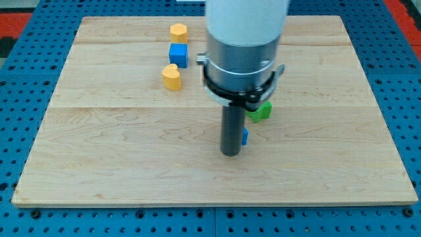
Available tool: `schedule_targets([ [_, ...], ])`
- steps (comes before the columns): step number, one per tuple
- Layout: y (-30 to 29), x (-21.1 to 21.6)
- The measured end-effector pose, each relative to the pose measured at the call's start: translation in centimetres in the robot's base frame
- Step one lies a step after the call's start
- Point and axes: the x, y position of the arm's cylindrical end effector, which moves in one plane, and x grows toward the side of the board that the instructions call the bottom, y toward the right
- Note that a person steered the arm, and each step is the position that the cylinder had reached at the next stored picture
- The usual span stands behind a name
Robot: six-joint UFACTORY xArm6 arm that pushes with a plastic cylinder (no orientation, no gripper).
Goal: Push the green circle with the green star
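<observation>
My tip (230,154) sits mid-frame, clawless, holding nothing, beside 1 blue block (245,137); approaching the green block (260,112), half-hidden upper right.

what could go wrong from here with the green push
My tip sits right against a small blue block, so moving on may drag that one instead. The arm hides most of the green block; I cannot tell whether it is the star or the circle, and no second green block shows, so a push could be misaimed.

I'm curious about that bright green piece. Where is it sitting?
The green block lies right of the board's centre, half hidden behind the arm, just up and right of my tip and a small blue block.
</observation>
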Motion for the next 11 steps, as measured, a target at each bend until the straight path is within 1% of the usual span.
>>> schedule_targets([
  [1,-5.4,-0.1],
  [2,-8.9,-0.6],
  [3,-8.7,-3.7],
  [4,-5.1,-4.9],
  [5,-2.3,-4.0],
  [6,-0.8,-5.8],
  [7,3.5,-2.8],
  [8,4.6,1.5],
  [9,4.8,-1.0],
  [10,8.0,-1.7],
  [11,13.8,1.1],
])
